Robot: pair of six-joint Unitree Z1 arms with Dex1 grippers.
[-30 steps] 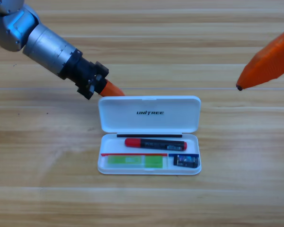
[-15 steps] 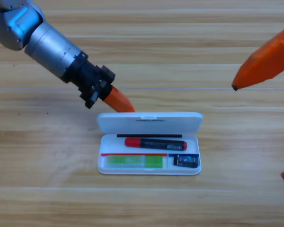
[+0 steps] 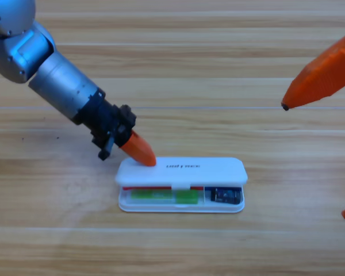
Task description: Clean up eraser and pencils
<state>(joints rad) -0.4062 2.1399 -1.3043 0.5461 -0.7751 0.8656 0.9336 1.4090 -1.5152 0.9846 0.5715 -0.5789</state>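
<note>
The white case (image 3: 181, 207) lies at the table's middle with its lid (image 3: 218, 171) tilted low over the tray. My left gripper (image 3: 144, 158) presses its orange tip on the lid's left end, jaws together with nothing between them. Under the lid's front edge I see the green pencil (image 3: 161, 196) at the left and the eraser (image 3: 223, 196) at the right. The red and black pencil is hidden by the lid. My right gripper (image 3: 316, 160) waits at the right edge, its jaws wide apart and empty.
The left arm's grey barrel (image 3: 52, 80) slants in from the upper left corner. Bare wooden table (image 3: 178, 69) surrounds the case on every side.
The left gripper has moved down, swinging the lid from standing open to almost flat over the tray. The red pencil is now covered. The right arm held still.
</note>
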